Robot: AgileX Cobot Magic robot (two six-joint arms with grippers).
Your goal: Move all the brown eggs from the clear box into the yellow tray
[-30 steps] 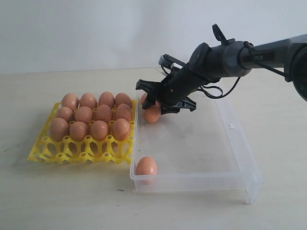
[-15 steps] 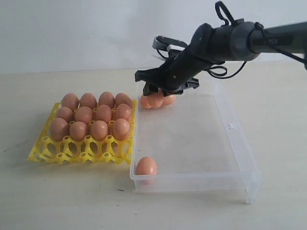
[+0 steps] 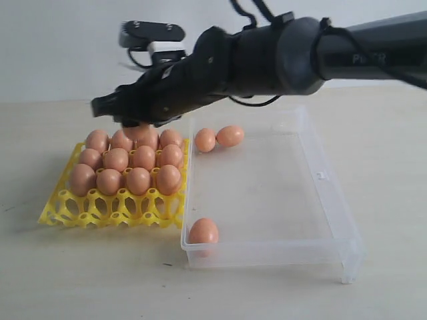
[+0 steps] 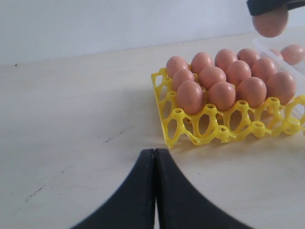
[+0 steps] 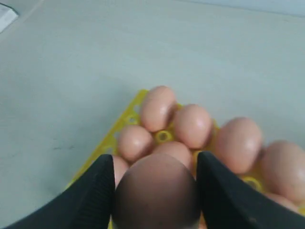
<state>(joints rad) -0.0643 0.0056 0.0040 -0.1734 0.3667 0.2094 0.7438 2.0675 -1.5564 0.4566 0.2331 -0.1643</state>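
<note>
Carriage is in hand. The left gripper is closed, empty. Over the yellow tray, toward the table's left edge, a brown egg is clamped in the right gripper; a bare near cell must be reached. Three eggs lie in the clear box.

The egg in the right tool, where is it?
Exterior view, left side: the brown egg hangs in the right tool above the yellow tray's filled rows.
</note>
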